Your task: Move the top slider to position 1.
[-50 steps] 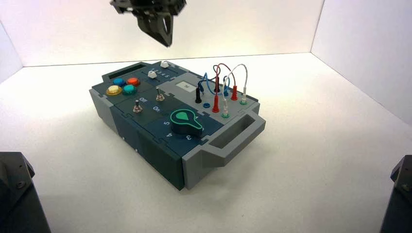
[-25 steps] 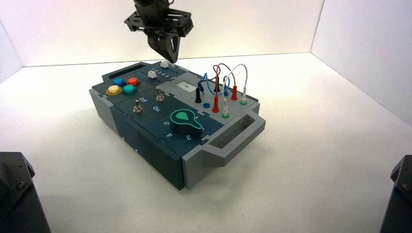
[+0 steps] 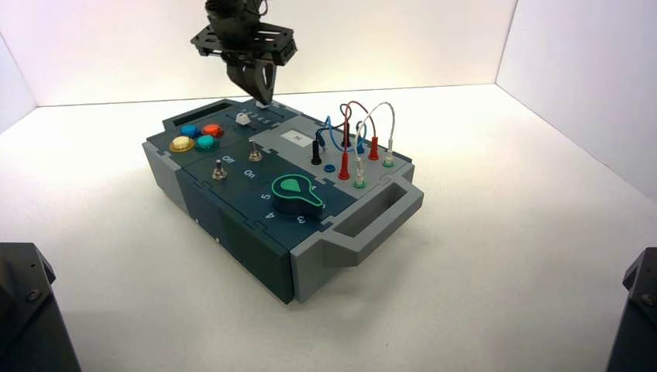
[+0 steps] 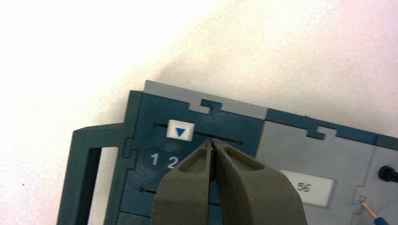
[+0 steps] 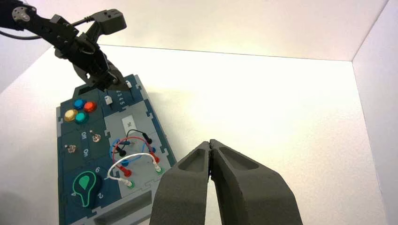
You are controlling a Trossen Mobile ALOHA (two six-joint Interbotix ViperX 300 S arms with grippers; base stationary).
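The top slider [image 4: 179,131] is a small white knob with a blue arrow, sitting in its slot [image 4: 227,139] on the dark teal panel. The arrow points close to the printed 2. My left gripper [image 4: 213,141] is shut with nothing in it. Its tip rests at the slot just beside the knob, on the side away from the 1. From above, the left gripper [image 3: 262,98] hangs over the box's far edge and covers the knob. My right gripper [image 5: 212,142] is shut and held off to the side of the box.
The box [image 3: 256,232] stands turned on the white table. A second white slider knob [image 3: 243,118] sits just in front of the left gripper. Coloured buttons [image 3: 197,137], two toggle switches [image 3: 236,161], a green knob [image 3: 296,193] and plugged wires [image 3: 359,139] fill the rest.
The left gripper has come down from high above the box's far side to the top slider slot. The right arm has not moved.
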